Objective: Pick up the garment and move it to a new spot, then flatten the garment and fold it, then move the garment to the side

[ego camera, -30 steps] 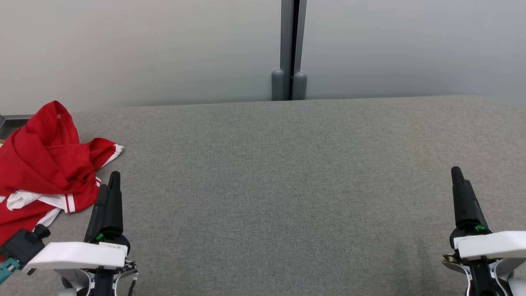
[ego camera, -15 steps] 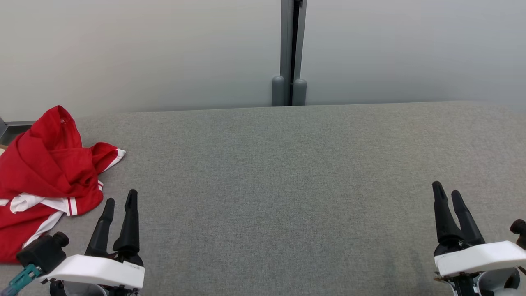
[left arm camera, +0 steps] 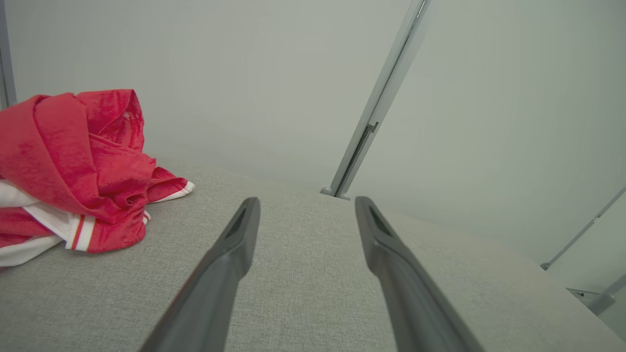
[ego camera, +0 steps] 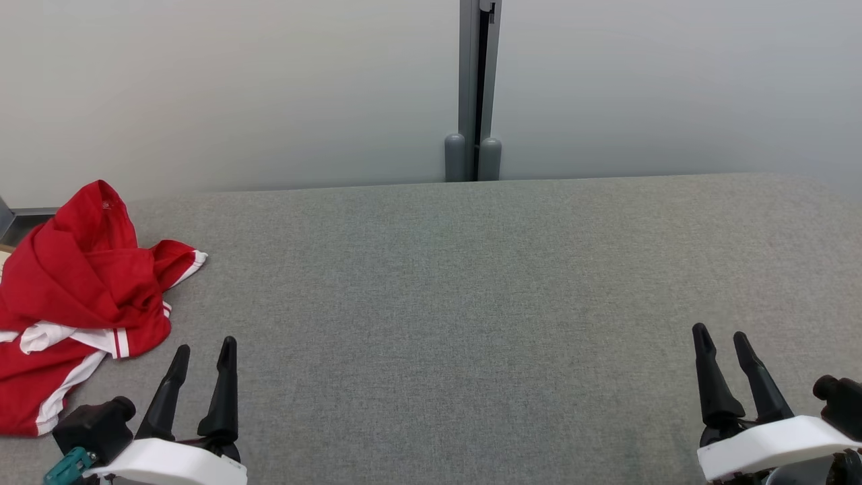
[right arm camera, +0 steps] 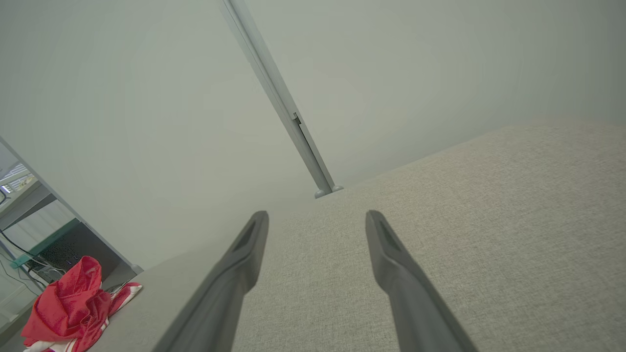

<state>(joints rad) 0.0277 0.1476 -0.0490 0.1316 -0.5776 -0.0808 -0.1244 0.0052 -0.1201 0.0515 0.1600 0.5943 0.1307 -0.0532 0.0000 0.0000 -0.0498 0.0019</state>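
While I watch through the head camera, the red garment (ego camera: 74, 296) lies crumpled in a heap at the far left of the grey fabric surface (ego camera: 471, 303), close to its back edge. White trim shows along its hems, and one cuff with a white band pokes out to the right of the pile. None of it is spread flat; folds stack on one another and the top of the heap stands up in a peak.

My left gripper (ego camera: 205, 345) sits at the lower left, just beside the near right corner of the heap but apart from it. Its two dark fingers are spread and grasp nothing. From the left wrist camera I see grey cloth between those fingers, with the garment (left arm camera: 73, 166) off to their left.

My right gripper (ego camera: 719, 333) is at the lower right, well apart from the garment, its fingers likewise parted and empty. Through its wrist camera the garment (right arm camera: 73, 303) is a small red lump at the lower left corner.

Behind the surface runs a pale wall (ego camera: 236, 87) split by a grey upright post (ego camera: 473, 87).
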